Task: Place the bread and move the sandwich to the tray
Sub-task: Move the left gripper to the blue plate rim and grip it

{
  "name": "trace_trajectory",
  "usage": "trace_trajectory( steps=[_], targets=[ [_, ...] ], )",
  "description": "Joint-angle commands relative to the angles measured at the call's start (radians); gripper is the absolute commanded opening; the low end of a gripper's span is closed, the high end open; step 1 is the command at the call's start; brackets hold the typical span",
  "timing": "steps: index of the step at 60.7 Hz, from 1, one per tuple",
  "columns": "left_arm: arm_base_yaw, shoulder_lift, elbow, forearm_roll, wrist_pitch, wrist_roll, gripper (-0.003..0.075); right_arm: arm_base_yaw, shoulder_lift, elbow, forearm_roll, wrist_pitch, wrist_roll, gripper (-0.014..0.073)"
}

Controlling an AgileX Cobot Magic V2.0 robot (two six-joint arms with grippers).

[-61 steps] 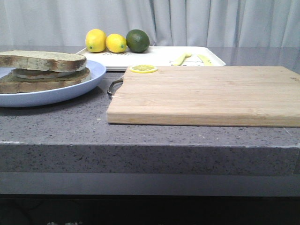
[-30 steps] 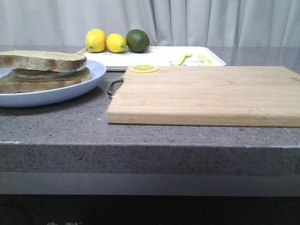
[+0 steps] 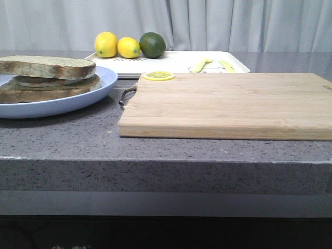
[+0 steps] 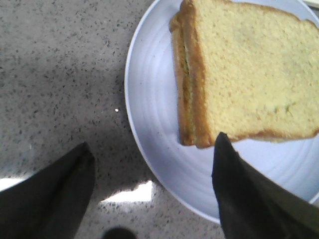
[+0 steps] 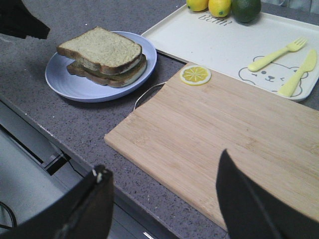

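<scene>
The sandwich [image 3: 46,78] lies on the round light-blue plate [image 3: 78,101] at the left of the counter: a plain bread slice on top, a fried egg and a second slice under it. No loose bread slice shows. The white tray [image 3: 176,62] stands behind the cutting board. In the left wrist view my left gripper [image 4: 153,142] is open and empty, above the plate's rim [image 4: 159,99] and beside the sandwich [image 4: 249,74]. In the right wrist view my right gripper [image 5: 163,162] is open and empty above the counter's front edge, with the sandwich [image 5: 102,55], plate [image 5: 70,82] and tray [image 5: 219,40] beyond it.
A wooden cutting board [image 3: 228,104] fills the middle and right, with a lemon slice [image 3: 158,76] on its far left corner. Two lemons [image 3: 106,44] and a lime [image 3: 152,45] sit on the tray's left end. A yellow fork [image 5: 276,54] and knife [image 5: 299,72] lie on its right end.
</scene>
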Motion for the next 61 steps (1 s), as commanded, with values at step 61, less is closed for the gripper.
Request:
trace_trajectory(
  steps=[61],
  targets=[
    [0.040,0.281,-0.036,-0.330,-0.124,0.159,0.0249,-0.004,-0.002,-0.026,0.015,-0.077,-0.013,0.0463]
  ],
)
